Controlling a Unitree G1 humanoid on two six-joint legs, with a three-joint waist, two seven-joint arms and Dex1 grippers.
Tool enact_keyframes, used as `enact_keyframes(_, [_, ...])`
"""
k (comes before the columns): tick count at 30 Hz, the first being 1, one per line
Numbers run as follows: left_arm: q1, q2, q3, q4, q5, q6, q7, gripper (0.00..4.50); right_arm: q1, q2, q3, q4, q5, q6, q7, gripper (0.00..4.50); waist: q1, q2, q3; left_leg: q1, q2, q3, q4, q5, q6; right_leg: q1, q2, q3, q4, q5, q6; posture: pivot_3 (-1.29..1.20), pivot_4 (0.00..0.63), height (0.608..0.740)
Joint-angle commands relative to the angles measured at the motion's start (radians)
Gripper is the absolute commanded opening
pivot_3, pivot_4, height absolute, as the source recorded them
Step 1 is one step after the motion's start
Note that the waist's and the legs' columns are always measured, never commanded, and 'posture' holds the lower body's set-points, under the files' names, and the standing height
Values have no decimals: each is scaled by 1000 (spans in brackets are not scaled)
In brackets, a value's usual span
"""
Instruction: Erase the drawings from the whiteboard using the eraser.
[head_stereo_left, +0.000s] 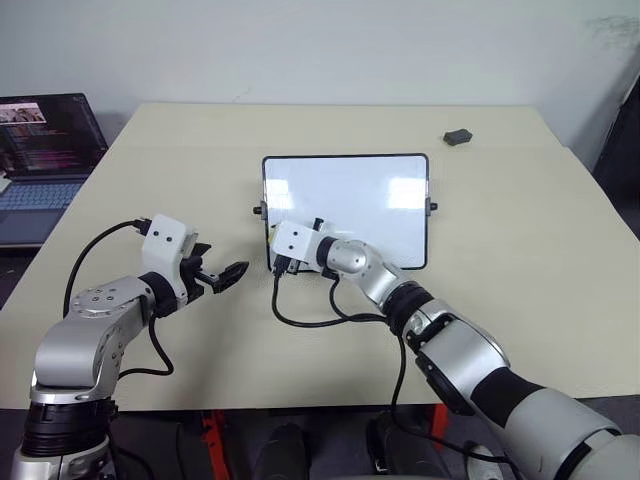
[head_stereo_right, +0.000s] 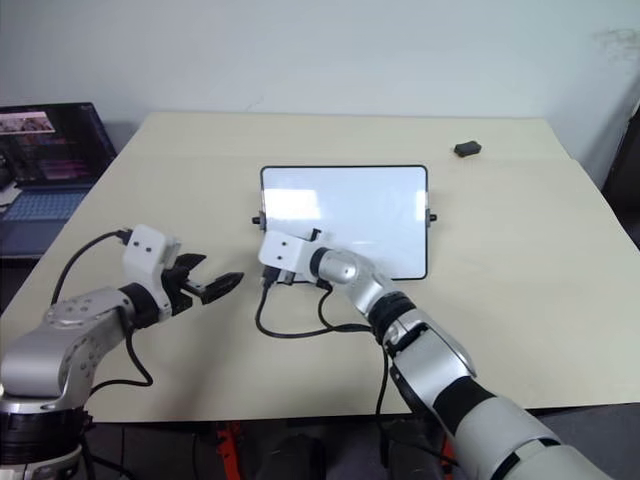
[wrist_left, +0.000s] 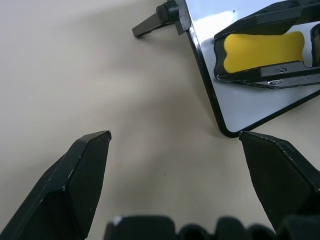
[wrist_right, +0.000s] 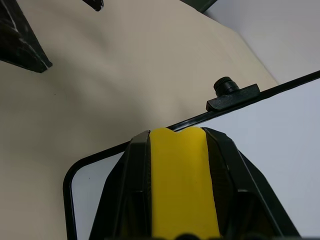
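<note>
The whiteboard (head_stereo_left: 350, 200) stands tilted back in the middle of the tan table, glossy white with a thin black frame and a small side knob (wrist_right: 225, 86). My right gripper (wrist_right: 176, 136) is shut on the yellow eraser (wrist_left: 262, 49). It holds the eraser over the board's near left corner, pressed flat to the surface or just above it. The drawings are hidden or out of view; the bare board surface shows light reflections alone. My left gripper (head_stereo_left: 228, 268) is open and holds nothing. It hovers over the table just left of that same board corner (wrist_left: 227, 131).
An open laptop (head_stereo_left: 45, 150) sits at the table's far left edge. A small dark grey lump (head_stereo_left: 458, 137) lies at the far right of the table. Black cables (head_stereo_left: 300, 320) trail from my right wrist across the near table.
</note>
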Motion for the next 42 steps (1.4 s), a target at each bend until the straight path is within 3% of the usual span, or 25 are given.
enact_keyframes(1, [-17,4,1,-24,5,-20,0,4500,-47,-38,-56,1,14,18,-109,1140,1,0,0,0,0,0,0,0,0,0,0,0,0,0,0,0,150,740])
enact_keyframes(7, [-17,3,0,-25,5,-20,0,4500,-61,-51,-72,7,18,-1,-161,1140,2,0,0,-3,0,0,0,0,0,-2,0,0,-2,0,0,0,150,740])
enact_keyframes(18, [-23,1,-6,-25,4,-19,1,4500,37,-46,-1,1,-13,74,0,1140,0,-1,0,0,0,0,0,0,0,0,0,0,0,0,0,0,150,740])
enact_keyframes(22, [-29,1,-11,-27,4,-17,0,4500,41,-47,-16,-22,6,92,14,1140,0,0,0,8,0,0,-1,0,0,9,0,0,-1,0,0,0,150,740])
enact_keyframes(29, [-37,4,-18,-21,4,-20,-4,4500,-28,-74,-71,-32,26,55,-141,1140,2,0,0,8,0,-2,0,0,0,11,0,-1,-2,0,0,0,150,740])
enact_keyframes(33, [-38,2,-24,-30,3,-17,-4,4500,-27,-80,-68,-8,24,53,-158,1140,4,0,0,8,-1,-2,0,0,0,11,0,-1,-2,0,0,0,150,740])
enact_keyframes(42, [-41,1,-29,-39,0,-13,-4,4500,55,-60,7,-23,6,90,41,1138,-2,0,0,9,0,-2,-1,0,0,11,0,-1,-2,0,0,0,150,740])
